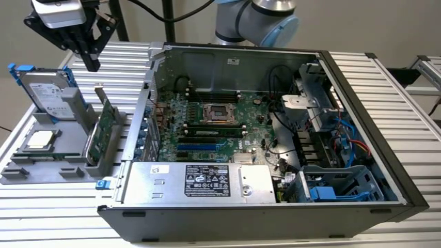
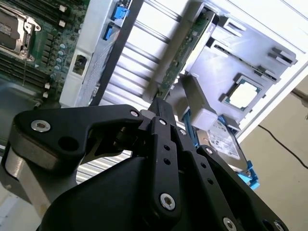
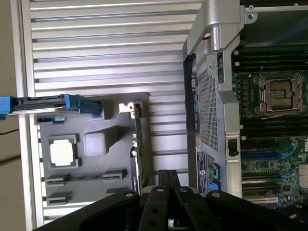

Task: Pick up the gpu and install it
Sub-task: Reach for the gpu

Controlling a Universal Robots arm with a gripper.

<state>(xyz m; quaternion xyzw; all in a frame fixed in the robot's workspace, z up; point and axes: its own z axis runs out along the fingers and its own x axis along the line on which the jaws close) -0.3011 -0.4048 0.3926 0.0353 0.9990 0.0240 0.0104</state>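
The gpu (image 1: 105,129) is a green card standing on edge in a slot of the grey holder (image 1: 41,173), its silver bracket pointing up, at the exterior view's left beside the open computer case (image 1: 358,129). My gripper (image 1: 92,64) hangs well above the holder, over the gap between the hard drive and the gpu, with its black fingers shut together and nothing in them. In the second wrist view the gripper (image 2: 159,103) points down toward the gpu (image 2: 185,53). The first wrist view shows the gpu (image 3: 137,144) edge-on just beyond the gripper (image 3: 169,174).
A hard drive (image 1: 47,95) with a blue frame stands in the holder, and a square silver CPU (image 1: 40,139) lies flat in front of it. Inside the case are the motherboard (image 1: 214,129), blue card slots (image 1: 200,147) and the power supply (image 1: 200,181). The case's rear wall (image 1: 148,103) rises right next to the holder.
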